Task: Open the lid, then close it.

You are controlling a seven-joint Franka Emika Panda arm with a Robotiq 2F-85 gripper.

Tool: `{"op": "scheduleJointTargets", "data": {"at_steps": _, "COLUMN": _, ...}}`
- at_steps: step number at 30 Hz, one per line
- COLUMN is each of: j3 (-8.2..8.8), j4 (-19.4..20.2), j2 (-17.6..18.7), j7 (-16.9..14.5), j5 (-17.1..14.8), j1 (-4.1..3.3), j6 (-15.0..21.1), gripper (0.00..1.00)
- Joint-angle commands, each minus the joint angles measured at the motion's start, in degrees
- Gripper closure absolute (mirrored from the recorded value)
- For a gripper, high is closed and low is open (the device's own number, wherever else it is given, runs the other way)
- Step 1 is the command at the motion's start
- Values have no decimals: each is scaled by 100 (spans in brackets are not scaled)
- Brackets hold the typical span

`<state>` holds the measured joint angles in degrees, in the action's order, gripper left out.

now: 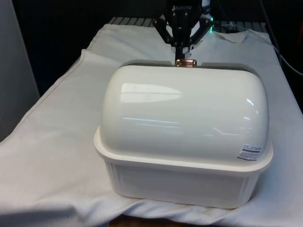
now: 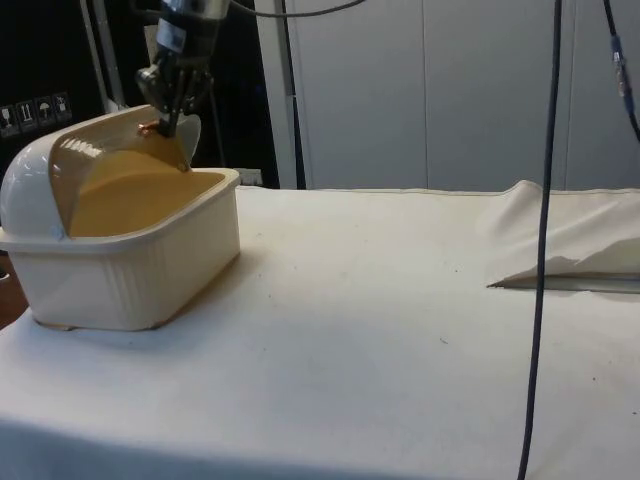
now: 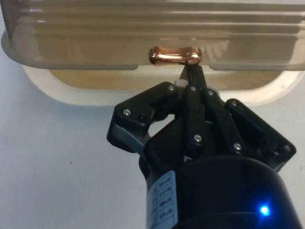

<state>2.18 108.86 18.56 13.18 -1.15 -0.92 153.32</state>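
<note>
Front view: the bread box (image 1: 184, 177) sits on the desk (image 1: 57, 142) with its domed back turned this way; the copper handle (image 1: 185, 62) peeks over the dome's top edge, and the end effector (image 1: 182, 48) comes down right onto it.
Side view: the lid (image 2: 105, 150) is rolled partway back, leaving the tan inside open on the side towards the bare desk; the end effector (image 2: 172, 122) meets the lid's raised front edge at the handle (image 2: 148, 127).
Wrist view: the fingertips (image 3: 191, 71) are drawn together and touch the handle (image 3: 174, 55) at one end; they look closed, but whether they pinch the handle or only push at it I cannot tell.
Step in hand: judged mid-travel, lid half open.
Doing it well: follow the lid's arc around its pivot, not a straight line; keep contact behind the handle so the tips do not slip off its rounded end; move slowly so the light box does not skid on the cloth.
</note>
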Motion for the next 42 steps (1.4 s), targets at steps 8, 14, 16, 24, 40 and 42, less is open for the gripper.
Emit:
{"op": "scheduleJointTargets", "data": {"at_steps": 8, "j3": 23, "j4": -413, "j2": 223, "j7": 74, "j5": 11, "j1": -6, "j6": 132, "gripper": 100}}
{"op": "scheduleJointTargets", "data": {"at_steps": 14, "j3": 29, "j4": -625, "j2": 338, "j7": 97, "j5": 17, "j1": -11, "j6": 195, "gripper": 100}}
{"op": "scheduleJointTargets", "data": {"at_steps": 16, "j3": 29, "j4": -630, "j2": 315, "j7": 103, "j5": 23, "j1": -23, "j6": 218, "gripper": 100}}
{"op": "scheduleJointTargets", "data": {"at_steps": 24, "j3": 34, "j4": -561, "j2": 97, "j7": 92, "j5": 46, "j1": -17, "j6": 155, "gripper": 100}}
{"op": "scheduleJointTargets", "data": {"at_steps": 40, "j3": 17, "j4": -676, "j2": 57, "j7": 115, "j5": 34, "j1": -29, "j6": 246, "gripper": 100}}
{"op": "scheduleJointTargets", "data": {"at_steps": 42, "j3": 11, "j4": -768, "j2": 126, "j7": 115, "j5": 29, "j1": -29, "j6": 252, "gripper": 100}}
